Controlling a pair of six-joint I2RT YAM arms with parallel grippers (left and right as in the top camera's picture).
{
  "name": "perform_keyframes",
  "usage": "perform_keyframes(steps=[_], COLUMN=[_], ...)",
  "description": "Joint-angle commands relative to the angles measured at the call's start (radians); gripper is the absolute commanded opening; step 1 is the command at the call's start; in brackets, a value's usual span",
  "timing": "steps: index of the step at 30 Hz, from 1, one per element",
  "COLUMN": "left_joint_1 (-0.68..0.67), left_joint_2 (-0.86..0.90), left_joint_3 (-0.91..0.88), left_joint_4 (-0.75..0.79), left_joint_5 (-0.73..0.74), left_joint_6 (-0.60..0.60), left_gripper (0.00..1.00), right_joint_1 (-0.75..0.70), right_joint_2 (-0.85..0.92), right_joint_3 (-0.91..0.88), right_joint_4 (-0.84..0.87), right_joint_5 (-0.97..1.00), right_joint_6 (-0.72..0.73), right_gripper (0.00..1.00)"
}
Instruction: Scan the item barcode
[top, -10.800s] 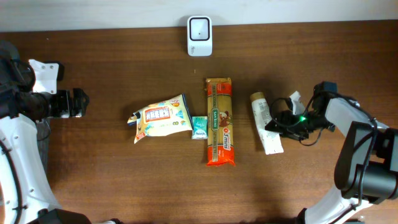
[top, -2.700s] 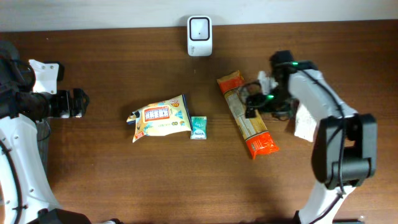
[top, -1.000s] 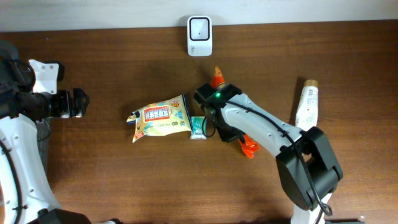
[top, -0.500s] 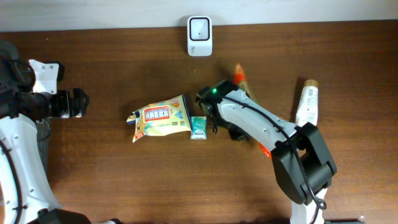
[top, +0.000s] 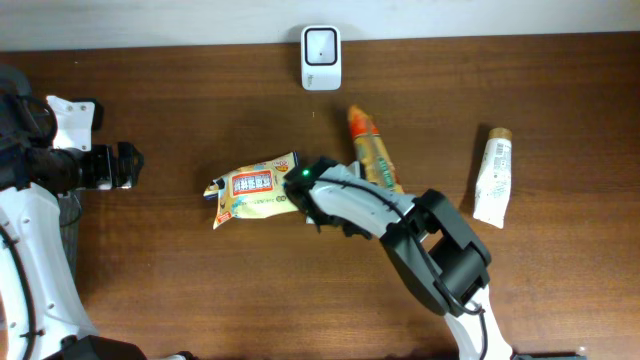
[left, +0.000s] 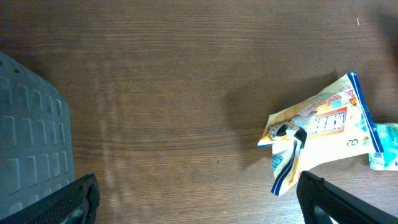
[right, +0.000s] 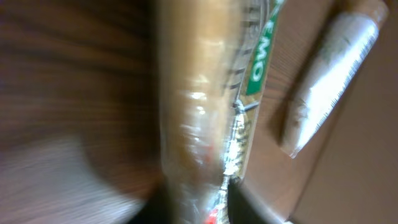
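The white barcode scanner (top: 320, 45) stands at the table's far edge. An orange pasta packet (top: 372, 158) lies slanted below it, its lower end under my right arm. My right gripper (top: 322, 200) sits between the packet and a yellow snack bag (top: 250, 188). The right wrist view is blurred: the pasta packet (right: 199, 93) runs between the jaws of the right gripper (right: 199, 208), and the grip is unclear. My left gripper (left: 202, 211) is wide open and empty at the far left, short of the snack bag (left: 323, 127).
A white tube (top: 493, 175) lies at the right, also showing as the white tube (right: 329, 74) in the right wrist view. A small teal packet (left: 384, 146) lies beside the snack bag. A grey ribbed panel (left: 31, 143) is at the left.
My right arm has swung left toward the snack bag. The pasta packet has turned and now lies slanted below the scanner. The left arm has not moved.
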Motion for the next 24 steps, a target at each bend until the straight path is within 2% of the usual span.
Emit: perform_keyframes(steps=[1,2,3,7,13,14,15,18,19,20,24], left_joint_1=[0.002,0.002,0.002,0.002,0.002,0.002,0.002,0.002,0.002,0.002,0.002], left_joint_2=[0.0,0.0,0.0,0.0,0.0,0.0,0.0,0.0,0.0,0.0,0.0], left_joint_3=[-0.002,-0.002,-0.002,-0.002,-0.002,-0.002,-0.002,-0.002,-0.002,-0.002,-0.002], left_joint_4=[0.001,0.001,0.001,0.001,0.001,0.001,0.001,0.001,0.001,0.001,0.001], left_joint_5=[0.003,0.003,0.003,0.003,0.003,0.003,0.003,0.003,0.003,0.003,0.003], left_joint_6=[0.013,0.013,0.013,0.013,0.013,0.013,0.013,0.013,0.013,0.013,0.013], left_gripper=[0.99,0.99,0.99,0.99,0.99,0.99,0.99,0.99,0.99,0.99,0.99], right_joint_1=[-0.002,-0.015,-0.028,-0.106,-0.315,-0.348,-0.387,-0.449,-0.47,-0.492,-0.535], right_joint_2=[-0.003,-0.004,-0.004,-0.007,-0.006,-0.006,-0.006,-0.007,-0.007,-0.016,-0.079], right_joint_3=[0.013,0.016,0.02,0.053,0.024,0.013,0.008,0.009,0.009,0.009,0.033], right_joint_4=[0.017,0.017,0.016,0.036,0.141,0.16,0.17,0.172,0.171,0.169,0.145], right_joint_5=[-0.051,-0.054,-0.065,-0.147,-0.528,-0.605,-0.676,-0.817,-0.871,-0.948,-1.196], right_joint_6=[-0.06,-0.06,-0.07,-0.156,-0.389,-0.431,-0.461,-0.533,-0.555,-0.585,-0.74], right_gripper=[0.52,0.6,0.64,0.73,0.72,0.66,0.5,0.18,0.11,0.05,0.04])
